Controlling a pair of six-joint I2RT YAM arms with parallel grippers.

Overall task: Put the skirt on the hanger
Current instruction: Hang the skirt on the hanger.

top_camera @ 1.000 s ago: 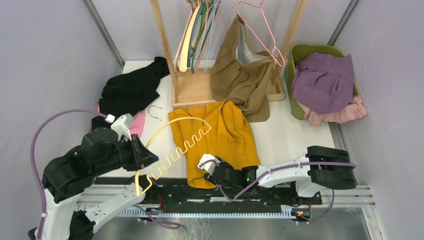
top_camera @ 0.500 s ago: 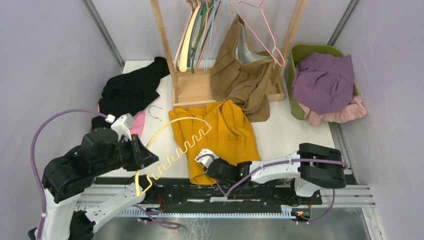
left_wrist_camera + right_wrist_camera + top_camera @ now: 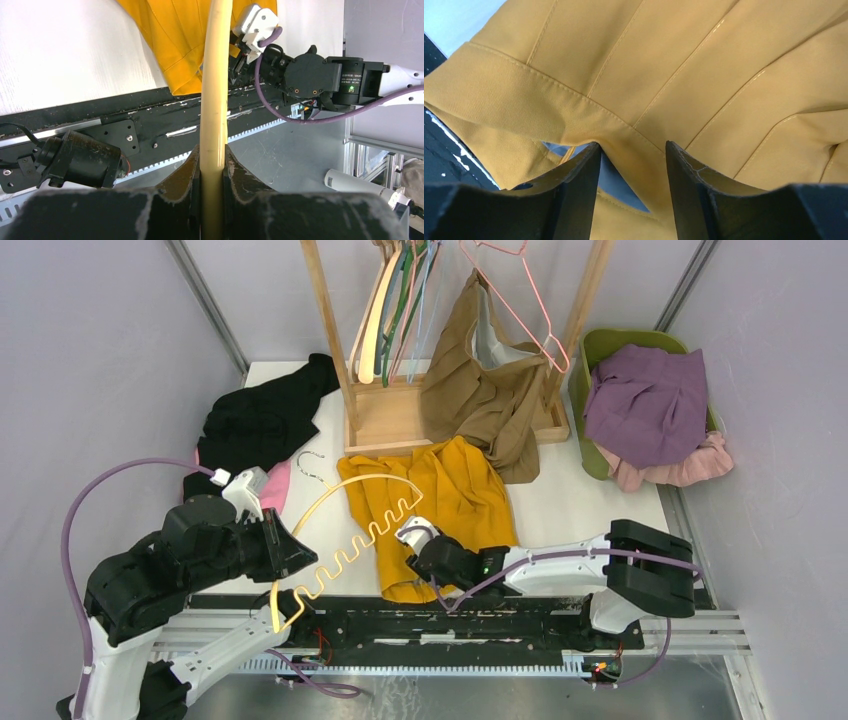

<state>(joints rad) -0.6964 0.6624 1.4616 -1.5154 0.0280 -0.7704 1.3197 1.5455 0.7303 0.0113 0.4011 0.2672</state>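
A mustard-yellow skirt [image 3: 450, 500] lies flat on the white table, its waistband at the near edge. My left gripper [image 3: 285, 552] is shut on the curved shoulder of a cream hanger [image 3: 345, 545], whose wavy bar reaches over the skirt's left side. In the left wrist view the hanger [image 3: 216, 100] is clamped between the jaws of the left gripper [image 3: 212, 155]. My right gripper [image 3: 425, 560] sits at the waistband. In the right wrist view the right gripper [image 3: 633, 150] is open. The waistband of the skirt [image 3: 649, 75] crosses the gap, and the left finger is tucked into the opening.
A wooden rack [image 3: 400, 415] with several hangers stands at the back, with a brown garment [image 3: 490, 390] draped on it. A green basket [image 3: 600, 345] at the right holds purple cloth [image 3: 650, 400]. A black garment [image 3: 260, 420] lies at the back left.
My right gripper has moved away from the near edge, onto the skirt's waistband, and the skirt's near edge has bunched slightly. The left arm and hanger have not moved.
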